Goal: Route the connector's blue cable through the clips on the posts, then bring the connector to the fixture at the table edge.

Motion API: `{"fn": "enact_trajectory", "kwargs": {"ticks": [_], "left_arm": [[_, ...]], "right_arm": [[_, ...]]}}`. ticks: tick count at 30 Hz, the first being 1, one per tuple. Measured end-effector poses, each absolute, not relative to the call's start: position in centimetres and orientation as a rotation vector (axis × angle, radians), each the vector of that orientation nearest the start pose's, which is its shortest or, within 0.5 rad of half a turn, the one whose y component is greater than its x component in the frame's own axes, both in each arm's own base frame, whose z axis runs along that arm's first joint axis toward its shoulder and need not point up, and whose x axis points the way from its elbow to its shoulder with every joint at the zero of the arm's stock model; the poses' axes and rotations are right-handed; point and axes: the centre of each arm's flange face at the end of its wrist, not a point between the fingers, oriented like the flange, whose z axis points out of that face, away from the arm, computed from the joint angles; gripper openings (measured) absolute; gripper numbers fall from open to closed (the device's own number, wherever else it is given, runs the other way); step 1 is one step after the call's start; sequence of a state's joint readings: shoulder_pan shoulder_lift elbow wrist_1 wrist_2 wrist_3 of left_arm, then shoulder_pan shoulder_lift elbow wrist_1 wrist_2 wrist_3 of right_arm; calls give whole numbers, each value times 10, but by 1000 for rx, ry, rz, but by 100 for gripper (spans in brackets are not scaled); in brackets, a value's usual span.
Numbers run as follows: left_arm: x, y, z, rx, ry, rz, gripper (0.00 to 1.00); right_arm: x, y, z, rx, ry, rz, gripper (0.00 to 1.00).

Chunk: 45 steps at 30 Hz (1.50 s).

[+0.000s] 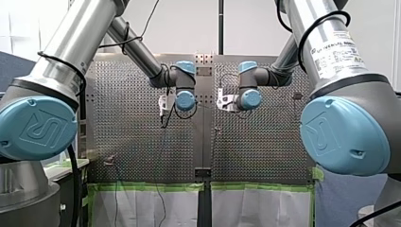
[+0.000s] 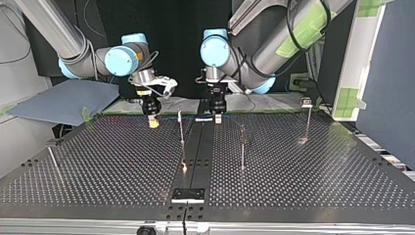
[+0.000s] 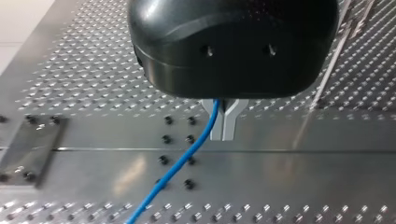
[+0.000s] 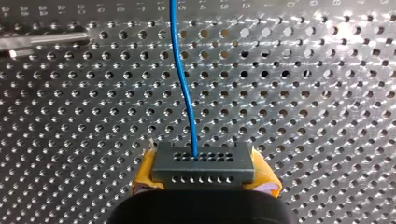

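Right gripper [image 4: 204, 173] is seen closed on the connector [image 4: 204, 158]: the dark block is clamped between the yellow pads [image 4: 145, 175], one at each end, with its rows of small holes turned toward the wrist camera. From the middle of the block the blue cable [image 4: 183, 84] is led straight ahead over the perforated table [image 4: 317, 102], with a slight wave in it.

Left gripper [image 3: 222, 127] is closed as well. The cable is pinched between its metal fingers [image 3: 232, 120], just under the black body, and from there it is carried in a gentle curve across a plain plate [image 3: 280, 177] with bolt heads.

In the top view both grippers are held low over the table's far edge, the right one at the left and the left one at the right, with a thin post [image 2: 181, 128] between them. The cable is seen only as a faint line from one gripper to the other, past the post's top. Whether it is seated in a clip cannot be told. Further posts [image 2: 242, 147] are stood across the table. The fixture [image 2: 188, 195] is set at the near edge, well apart from the connector.
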State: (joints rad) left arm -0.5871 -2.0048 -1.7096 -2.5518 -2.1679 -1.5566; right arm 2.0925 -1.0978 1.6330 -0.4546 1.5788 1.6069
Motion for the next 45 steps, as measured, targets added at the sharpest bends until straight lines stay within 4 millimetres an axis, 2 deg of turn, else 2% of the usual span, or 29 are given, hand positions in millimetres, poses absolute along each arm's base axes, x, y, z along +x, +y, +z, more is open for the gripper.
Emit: {"fn": "enact_trajectory", "kwargs": {"ticks": [5, 15, 25, 32, 40, 45], "left_arm": [[448, -400, 218, 5, 1574, 9, 0], [438, -406, 207, 13, 1581, 4, 0], [426, -413, 183, 39, 1599, -1, 0], [425, -417, 177, 46, 1596, -10, 0], [426, -419, 148, 58, 1618, -3, 0], [427, -420, 143, 59, 1620, -4, 0]], "right_arm": [[418, -472, 225, 1650, -1007, 1522, 0], [405, -465, 206, 1658, -1025, 1497, 0], [395, -456, 188, 1672, -1043, 1476, 0], [384, -450, 174, 1674, -1057, 1458, 0], [371, -449, 163, 1652, -1060, 1455, 0], [366, -451, 161, 1649, -1063, 1441, 0]]}}
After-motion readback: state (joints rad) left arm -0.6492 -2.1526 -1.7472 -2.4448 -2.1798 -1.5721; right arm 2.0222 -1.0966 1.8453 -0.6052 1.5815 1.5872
